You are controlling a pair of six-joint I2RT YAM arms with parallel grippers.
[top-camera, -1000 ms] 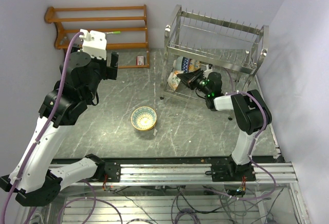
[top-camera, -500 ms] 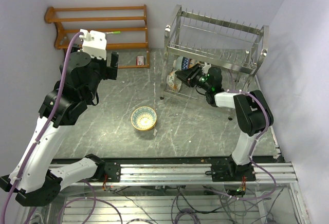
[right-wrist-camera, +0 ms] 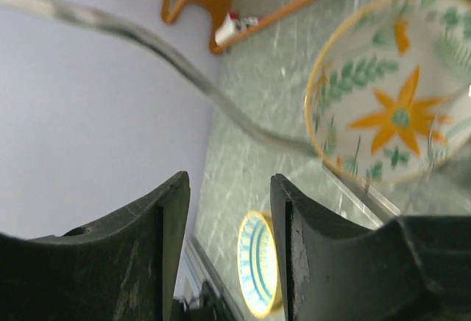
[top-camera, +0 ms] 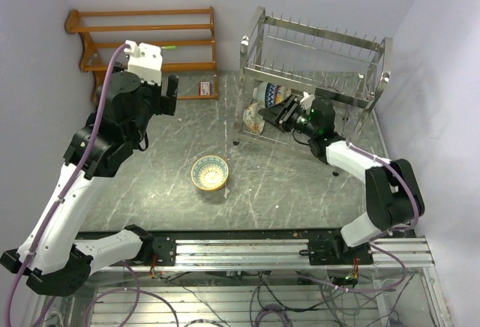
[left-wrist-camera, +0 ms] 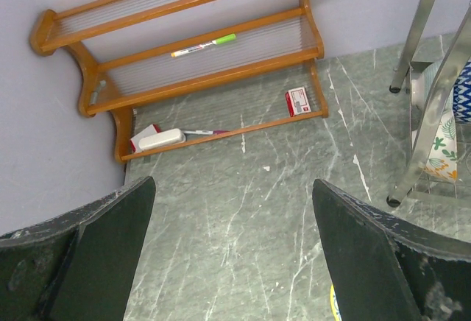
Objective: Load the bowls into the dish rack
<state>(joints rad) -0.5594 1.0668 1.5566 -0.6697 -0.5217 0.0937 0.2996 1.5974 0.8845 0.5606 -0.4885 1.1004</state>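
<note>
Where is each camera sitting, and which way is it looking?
Top camera: high behind the robot, looking down at the table and dish rack; left arm and right arm show.
Left wrist: on the left arm, facing the wooden shelf; its open left gripper shows.
Right wrist: on the right arm, facing a flower bowl in the rack; its open right gripper shows.
Shared: top and right wrist views both see the yellow-rimmed bowl on the table.

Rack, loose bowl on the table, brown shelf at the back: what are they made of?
Dish rack: metal wire and tube, bright silver with sharp glints; probably stainless or chromed steel.
Bowl: apparently glazed ceramic, glossy painted inside, yellow rim.
Shelf: wood, orange-brown, smooth sheen, probably varnished.
</note>
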